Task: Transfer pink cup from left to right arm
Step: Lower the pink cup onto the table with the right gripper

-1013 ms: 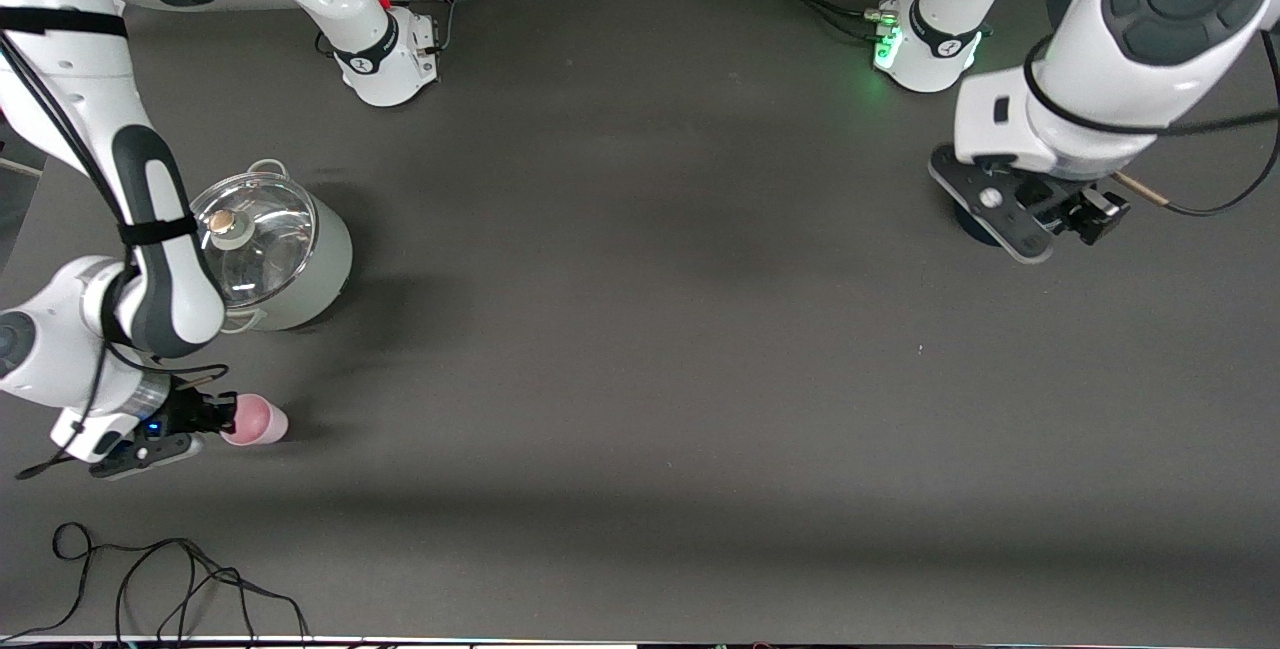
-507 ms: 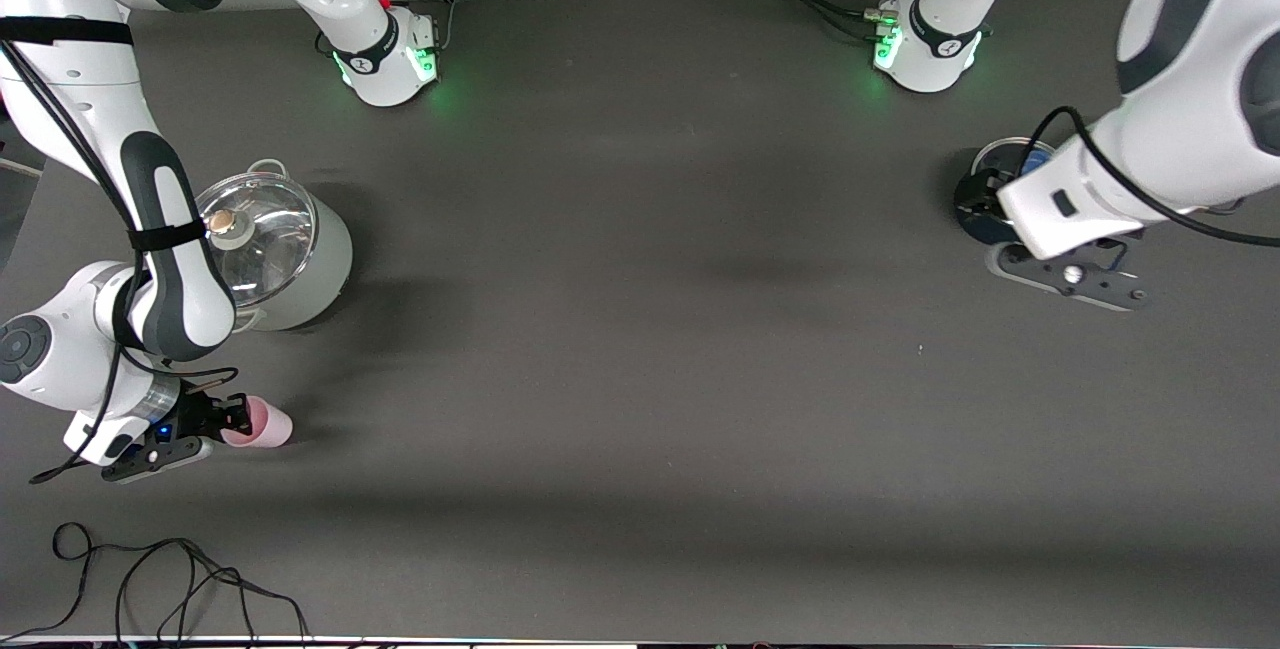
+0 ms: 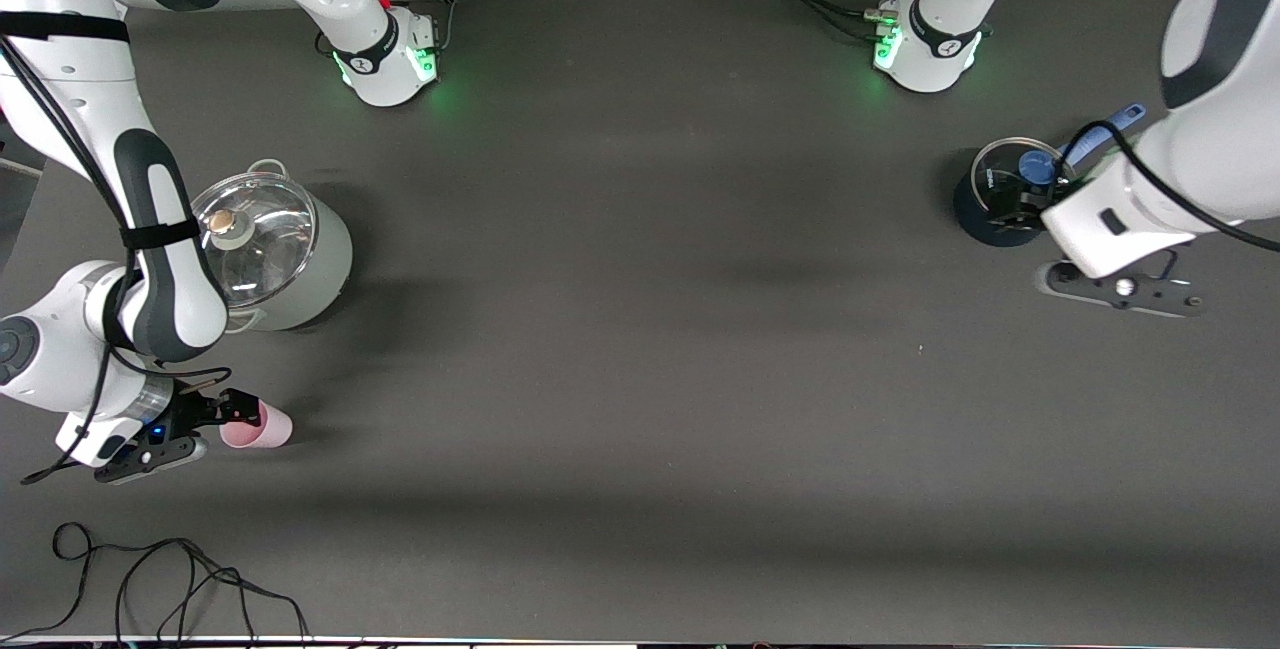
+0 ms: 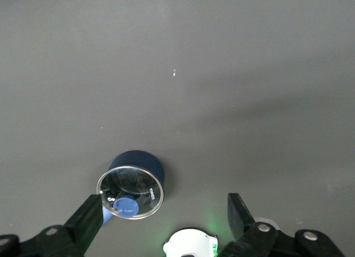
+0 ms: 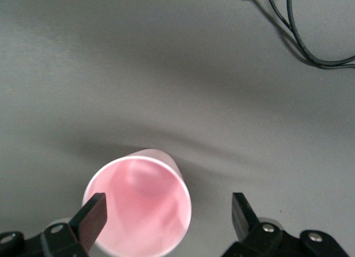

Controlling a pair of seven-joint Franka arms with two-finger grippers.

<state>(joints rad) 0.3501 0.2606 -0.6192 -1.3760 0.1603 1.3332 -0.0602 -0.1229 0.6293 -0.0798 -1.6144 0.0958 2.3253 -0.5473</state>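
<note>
Pink cup (image 3: 258, 427) stands upright on the bench near the right arm's end edge, closer to the front camera than the lidded grey pot (image 3: 270, 249). Right gripper (image 3: 232, 411) spread wide over the cup, one finger at its rim, not gripping. Left gripper (image 4: 161, 218) spread, empty, over the lidded dark blue pot (image 3: 1005, 194) near the left arm's end

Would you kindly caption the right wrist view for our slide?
Right pincer open above the upright pink cup on the dark table, black cable nearby.
</note>
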